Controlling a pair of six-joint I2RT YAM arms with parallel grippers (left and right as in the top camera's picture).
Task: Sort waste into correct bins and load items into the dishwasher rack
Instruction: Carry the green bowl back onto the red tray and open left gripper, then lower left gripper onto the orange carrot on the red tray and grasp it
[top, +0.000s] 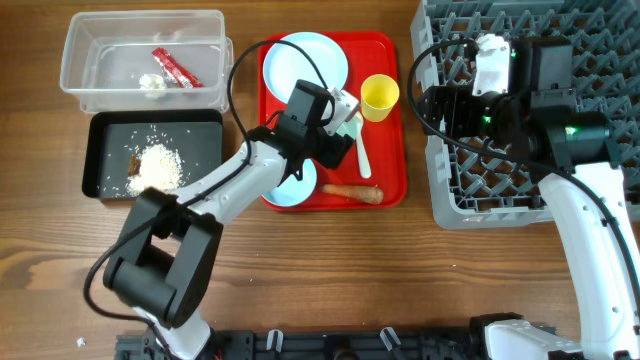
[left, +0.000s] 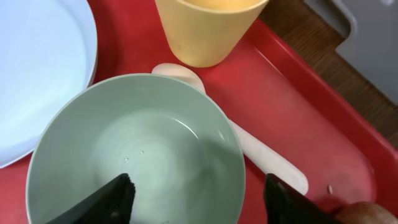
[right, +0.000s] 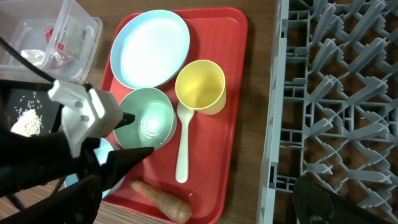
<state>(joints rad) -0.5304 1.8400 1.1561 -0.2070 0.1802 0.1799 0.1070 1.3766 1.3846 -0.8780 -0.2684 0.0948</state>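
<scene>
My left gripper (top: 335, 125) (left: 202, 199) is open over the red tray. One finger is inside the pale green bowl (left: 143, 143) (right: 149, 118) and one is outside, so the bowl's rim is between them. Around it are the blue plate (top: 313, 62), yellow cup (top: 380, 97), white spoon (top: 362, 150), carrot (top: 352, 192) and a blue bowl (top: 295, 190). My right gripper (top: 450, 105) (right: 224, 168) is open and empty above the left edge of the grey rack (top: 480, 180).
The clear tub (top: 100, 25) holds the red wrapper (top: 175, 68) and the white scrap (top: 152, 83). The black tray (top: 200, 150) holds rice (top: 160, 165) and a brown lump (top: 135, 160). The red tray (top: 390, 160) lies between the bins and the rack.
</scene>
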